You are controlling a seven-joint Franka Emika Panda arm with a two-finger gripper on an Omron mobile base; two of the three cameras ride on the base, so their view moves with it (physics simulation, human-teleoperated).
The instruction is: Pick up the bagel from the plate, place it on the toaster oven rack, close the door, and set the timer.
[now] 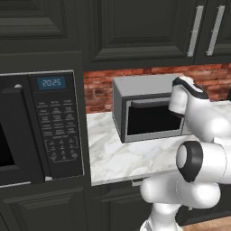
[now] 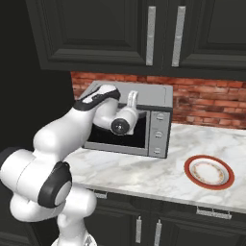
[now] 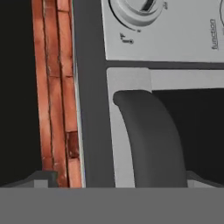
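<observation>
The grey toaster oven point(image 1: 140, 88) point(image 2: 161, 93) stands on the marble counter with its dark-glass door point(image 1: 151, 119) shut. Neither the bagel nor the rack can be seen behind the glass. The white plate with the red-orange rim point(image 2: 209, 171) lies bare on the counter to the oven's right. My hand point(image 2: 132, 103) is up against the door's top edge. In the hand view, rolled sideways, the dark bar handle point(image 3: 151, 140) runs close in front of my gripper point(image 3: 120, 179), whose fingertips point(image 3: 43, 178) stand wide apart on either side of it. A knob point(image 3: 131, 11) shows above.
A black built-in microwave point(image 1: 40, 126) with a keypad fills the wall left of the counter point(image 1: 117, 155). A red brick wall point(image 2: 206, 101) is behind the oven, and dark cabinets point(image 2: 163, 33) hang overhead. Bare marble lies between the oven and the plate.
</observation>
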